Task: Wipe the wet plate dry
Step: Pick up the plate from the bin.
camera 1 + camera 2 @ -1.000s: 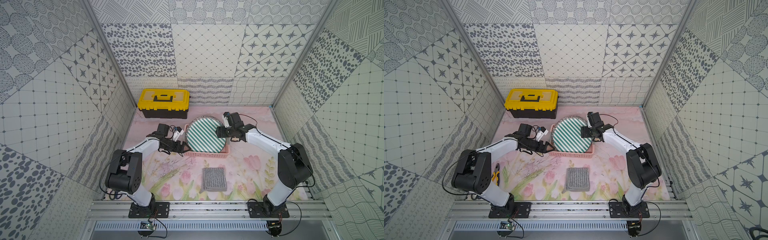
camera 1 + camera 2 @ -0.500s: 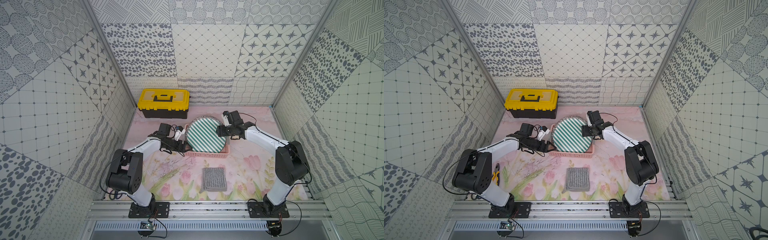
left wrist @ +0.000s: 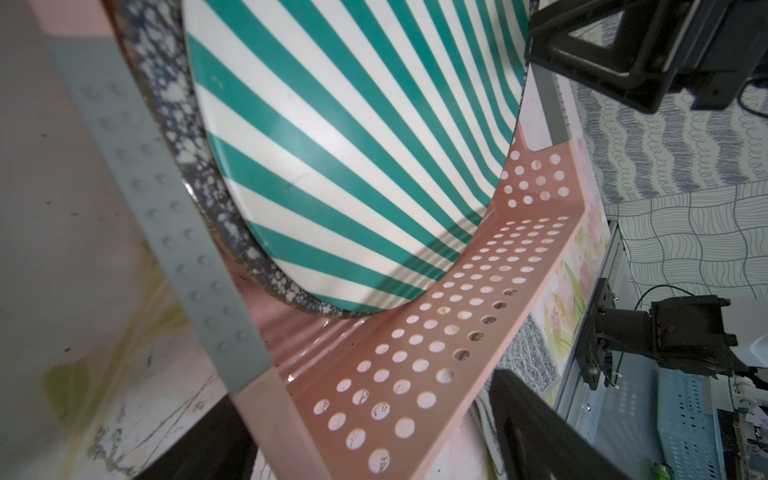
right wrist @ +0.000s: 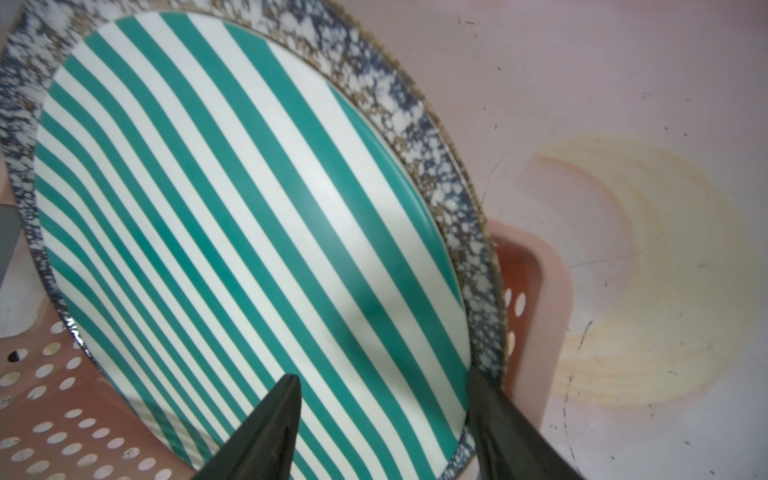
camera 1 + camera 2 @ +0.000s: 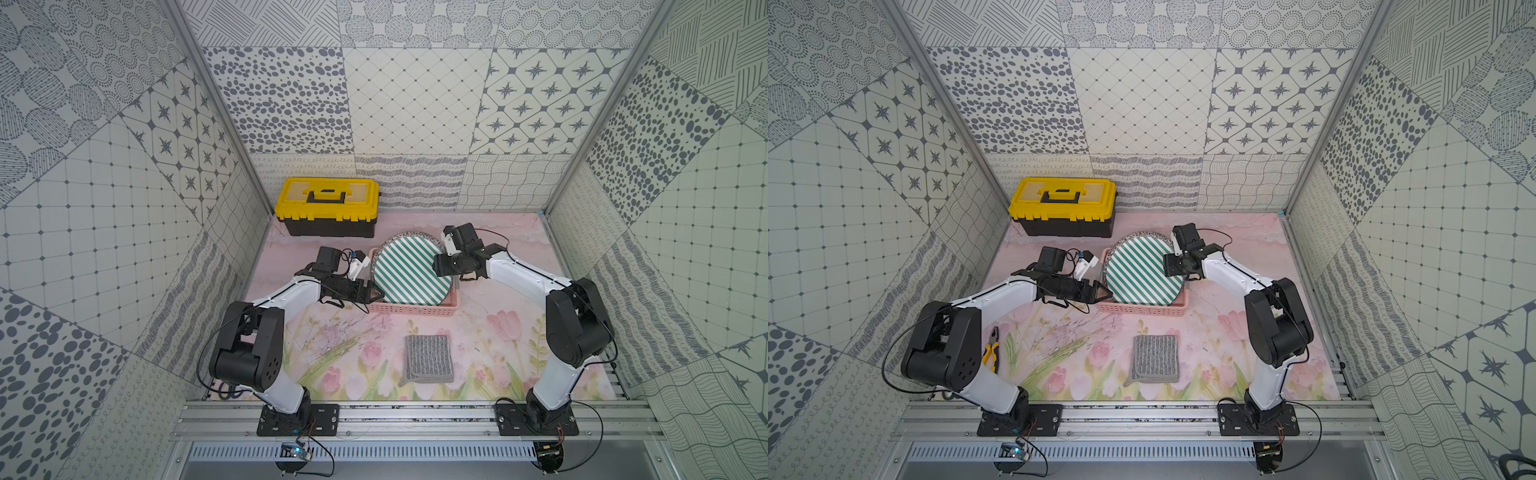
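A green-and-white striped plate (image 5: 411, 270) (image 5: 1142, 274) (image 3: 353, 145) (image 4: 232, 208) stands tilted in a pink perforated basket (image 5: 415, 309) (image 3: 415, 353), leaning on a blue speckled plate (image 4: 415, 124) behind it. My right gripper (image 5: 440, 266) (image 4: 382, 378) is open and straddles the right edge of both plates, with one finger over the striped face and the other behind the speckled rim. My left gripper (image 5: 372, 291) (image 3: 365, 449) stands open at the basket's left end, its fingers on either side of the end wall. A folded grey striped cloth (image 5: 427, 357) (image 5: 1154, 357) lies flat on the mat, apart from both grippers.
A yellow and black toolbox (image 5: 328, 203) sits against the back wall on the left. Yellow-handled pliers (image 5: 992, 347) lie beside the left arm's base. Patterned walls close in on three sides, and a metal rail runs along the front.
The right gripper's jaws have narrowed around the plates' edge, and it has barely moved. The left gripper has barely moved.
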`<state>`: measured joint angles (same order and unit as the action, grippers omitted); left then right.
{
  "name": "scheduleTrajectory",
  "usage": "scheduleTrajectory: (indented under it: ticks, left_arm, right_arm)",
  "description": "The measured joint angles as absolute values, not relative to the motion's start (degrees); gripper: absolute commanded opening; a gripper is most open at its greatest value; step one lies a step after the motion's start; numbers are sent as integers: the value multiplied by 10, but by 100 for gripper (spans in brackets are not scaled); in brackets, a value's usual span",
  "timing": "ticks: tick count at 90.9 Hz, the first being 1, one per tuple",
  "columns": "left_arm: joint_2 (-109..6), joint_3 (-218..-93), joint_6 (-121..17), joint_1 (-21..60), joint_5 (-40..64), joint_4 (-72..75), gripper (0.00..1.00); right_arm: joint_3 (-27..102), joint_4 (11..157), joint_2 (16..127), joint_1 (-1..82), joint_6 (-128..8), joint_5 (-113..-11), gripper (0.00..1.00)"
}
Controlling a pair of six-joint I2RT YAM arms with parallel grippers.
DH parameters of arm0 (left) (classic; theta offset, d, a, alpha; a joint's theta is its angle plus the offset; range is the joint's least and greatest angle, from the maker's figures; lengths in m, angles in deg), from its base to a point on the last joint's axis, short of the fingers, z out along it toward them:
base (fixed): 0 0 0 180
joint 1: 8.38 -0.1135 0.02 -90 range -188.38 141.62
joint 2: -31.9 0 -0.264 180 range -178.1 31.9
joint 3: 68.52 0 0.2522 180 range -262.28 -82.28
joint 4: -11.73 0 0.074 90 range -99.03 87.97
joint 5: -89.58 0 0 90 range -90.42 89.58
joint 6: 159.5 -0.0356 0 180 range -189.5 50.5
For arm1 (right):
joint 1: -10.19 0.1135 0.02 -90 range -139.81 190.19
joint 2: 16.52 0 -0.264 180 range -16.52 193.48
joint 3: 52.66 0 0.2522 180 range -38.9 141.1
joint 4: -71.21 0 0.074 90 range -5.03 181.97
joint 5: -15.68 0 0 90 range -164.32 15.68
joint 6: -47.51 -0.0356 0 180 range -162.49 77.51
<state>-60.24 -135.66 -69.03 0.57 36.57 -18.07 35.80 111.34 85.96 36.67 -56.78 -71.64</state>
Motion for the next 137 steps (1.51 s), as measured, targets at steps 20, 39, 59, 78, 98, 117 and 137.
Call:
scheduleTrajectory:
  ticks: [20,39,59,78,98,117,137]
  left_arm:
    - [-608,-1357,-682,6,366,-180,88]
    - [-614,-1358,-678,6,366,-180,86]
    - [-625,-1365,-676,6,367,-181,83]
    - [-631,-1369,-674,6,366,-181,82]
    - [-636,-1373,-670,6,366,-181,81]
    - [-637,-1373,-667,6,362,-181,78]
    - [-639,-1374,-666,6,355,-182,72]
  right_arm:
    - [358,1116,860,370,-566,-730,71]
    - [358,1115,869,375,-559,-731,71]
    - [358,1116,875,382,-550,-735,72]
    - [358,1115,877,383,-545,-713,75]
    - [356,1111,878,376,-549,-683,76]
    - [346,1088,877,366,-561,-653,74]
    - [313,1044,862,352,-564,-620,71]
